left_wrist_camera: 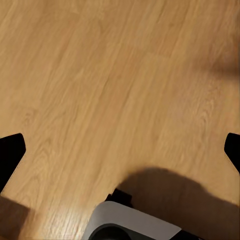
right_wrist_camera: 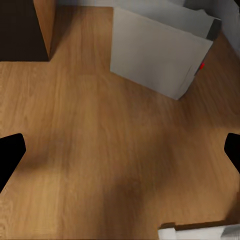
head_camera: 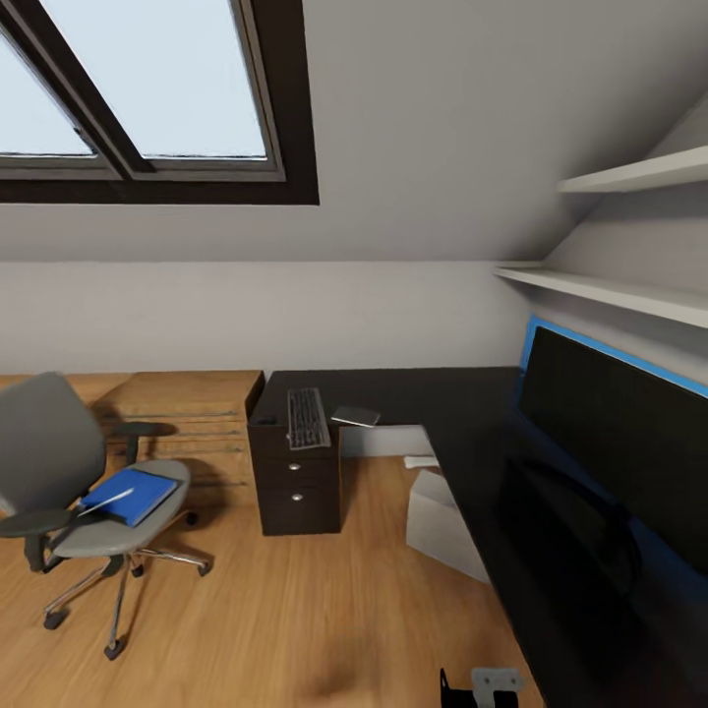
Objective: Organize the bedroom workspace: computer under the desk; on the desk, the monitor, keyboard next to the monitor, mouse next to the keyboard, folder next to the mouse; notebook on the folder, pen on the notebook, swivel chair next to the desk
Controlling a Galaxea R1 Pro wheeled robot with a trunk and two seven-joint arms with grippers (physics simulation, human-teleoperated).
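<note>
The grey swivel chair [head_camera: 59, 462] stands on the floor at the left, away from the black L-shaped desk [head_camera: 433, 393]. On its seat lies the blue folder [head_camera: 138, 497], with a thin white stick across it [head_camera: 108, 500] that seems to be the pen. The keyboard [head_camera: 307, 418] and the grey notebook [head_camera: 356, 416] lie on the desk above the drawers. The wide black monitor [head_camera: 619, 423] stands on the desk's right wing. The white computer [head_camera: 442, 526] [right_wrist_camera: 155, 55] sits on the floor by the desk's edge. The mouse lies on the desk, left of the keyboard. My left gripper [left_wrist_camera: 120, 155] and right gripper [right_wrist_camera: 120, 155] hang open over bare floor.
Light wooden low cabinets [head_camera: 187, 413] line the wall behind the chair. The desk's drawer unit [head_camera: 295, 487] [right_wrist_camera: 20, 30] stands left of the computer. White shelves [head_camera: 629, 290] hang above the monitor. Open wooden floor [head_camera: 295, 610] lies between the chair and the desk.
</note>
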